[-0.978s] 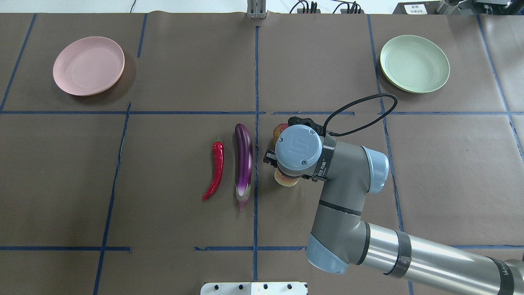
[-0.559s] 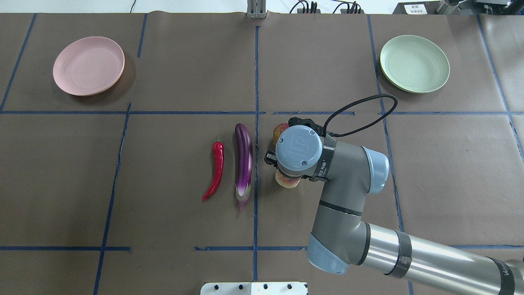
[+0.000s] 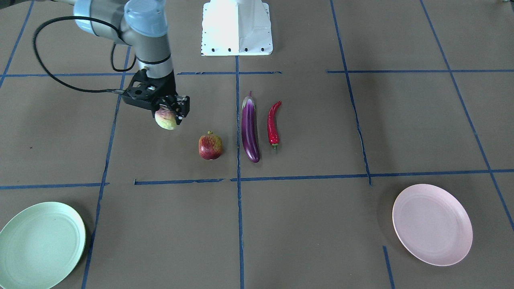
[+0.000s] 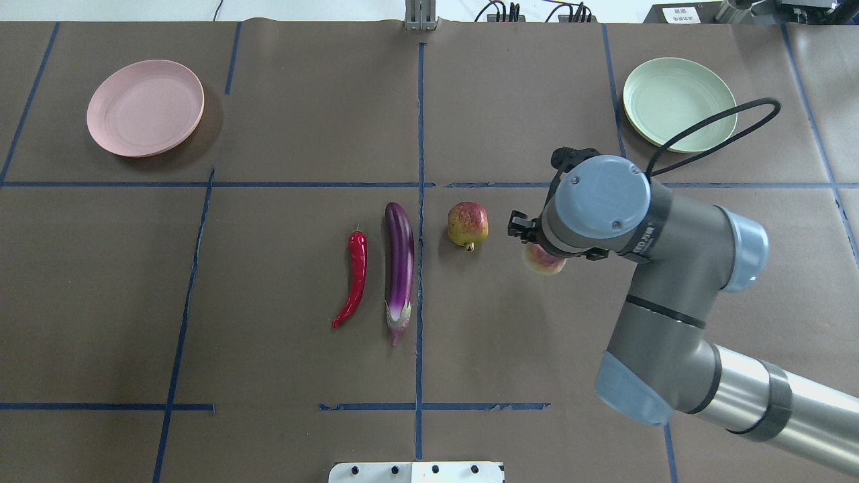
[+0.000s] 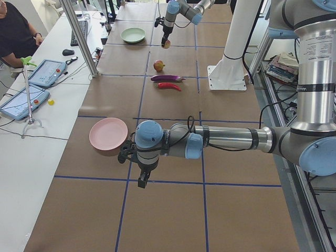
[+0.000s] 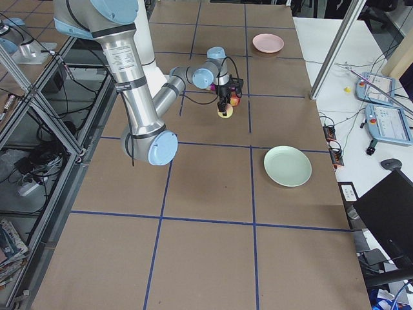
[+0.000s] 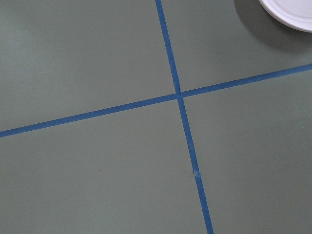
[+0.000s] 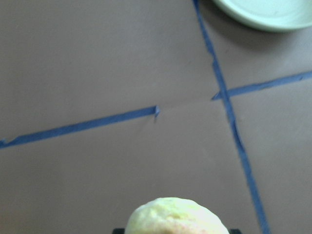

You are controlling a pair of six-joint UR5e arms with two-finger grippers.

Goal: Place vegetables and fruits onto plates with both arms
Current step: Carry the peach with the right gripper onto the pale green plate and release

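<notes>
My right gripper [image 3: 169,115] is shut on the pale yellow-green and pink fruit [image 3: 166,121] and holds it above the table; the fruit also shows in the overhead view [image 4: 545,262] and the right wrist view [image 8: 176,217]. The red and yellow-green fruit [image 4: 468,225], the purple eggplant [image 4: 398,267] and the red chili [image 4: 356,276] lie mid-table. The mint plate [image 4: 678,104] is at the far right and the pink plate [image 4: 144,107] at the far left. My left gripper [image 5: 143,180] hangs near the pink plate [image 5: 107,134]; I cannot tell whether it is open or shut.
The white base block [image 3: 237,28] stands at the robot's side of the table. The right arm's black cable [image 4: 728,119] loops over the mint plate's near edge. Blue tape lines grid the brown table cover. An operator [image 5: 16,37] and tablets are beside the table.
My right gripper has lifted the pale fruit and carried it to the right and farther away, toward the mint plate. The red fruit is now uncovered. The vegetables have not moved.
</notes>
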